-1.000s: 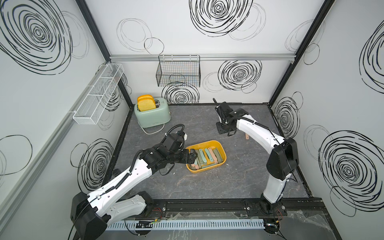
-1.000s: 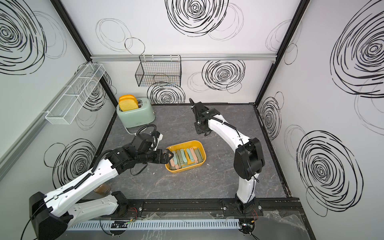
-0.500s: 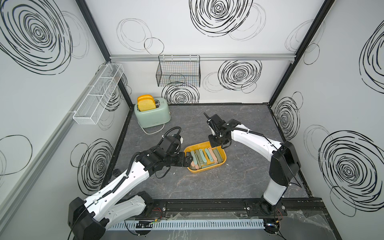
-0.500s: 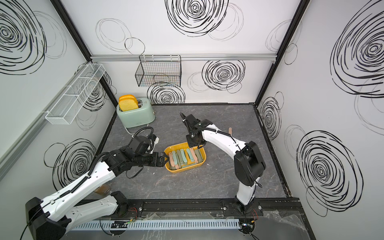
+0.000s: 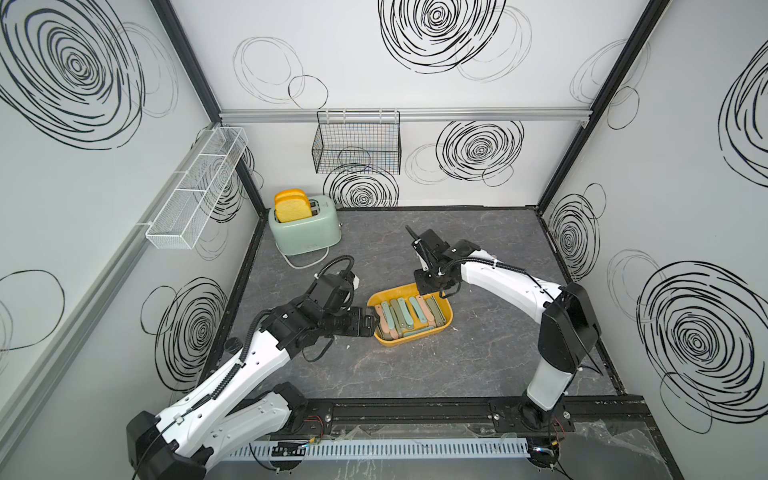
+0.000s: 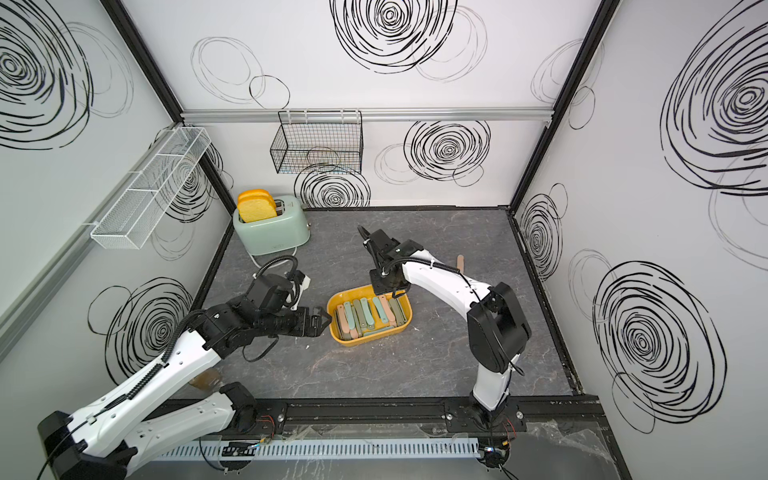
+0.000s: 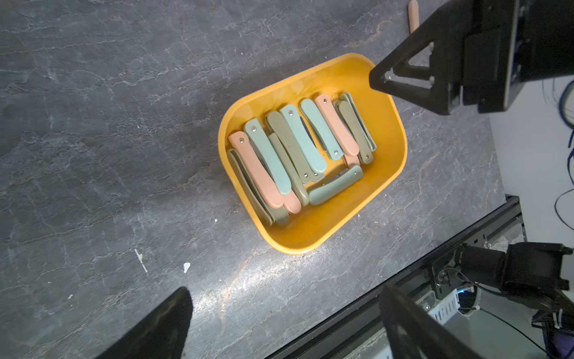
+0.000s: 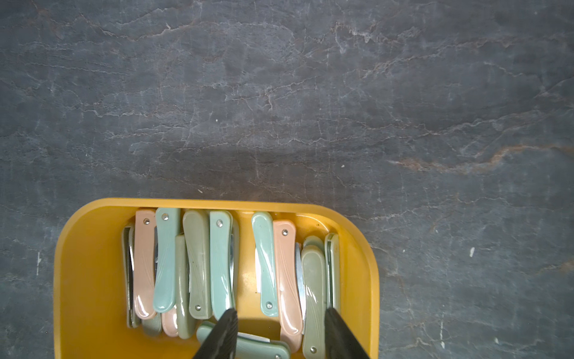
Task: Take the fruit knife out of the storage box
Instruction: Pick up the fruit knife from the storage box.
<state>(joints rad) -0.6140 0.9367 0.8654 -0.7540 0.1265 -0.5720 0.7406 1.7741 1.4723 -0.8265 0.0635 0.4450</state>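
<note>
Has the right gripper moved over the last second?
Yes. In a top view the right gripper has come forward from farther back toward the storage box, which has stayed put. The gripper now hangs over the box's far edge, jaws open.

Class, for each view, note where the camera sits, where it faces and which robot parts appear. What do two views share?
Top views: high over the arm bases, down onto the table; left arm, right arm.
Left wrist: on left arm, facing the yellow box; open left gripper, right gripper.
Right wrist: on right arm, into the box; own fingertips.
Shared: both wrist views show knives.
</note>
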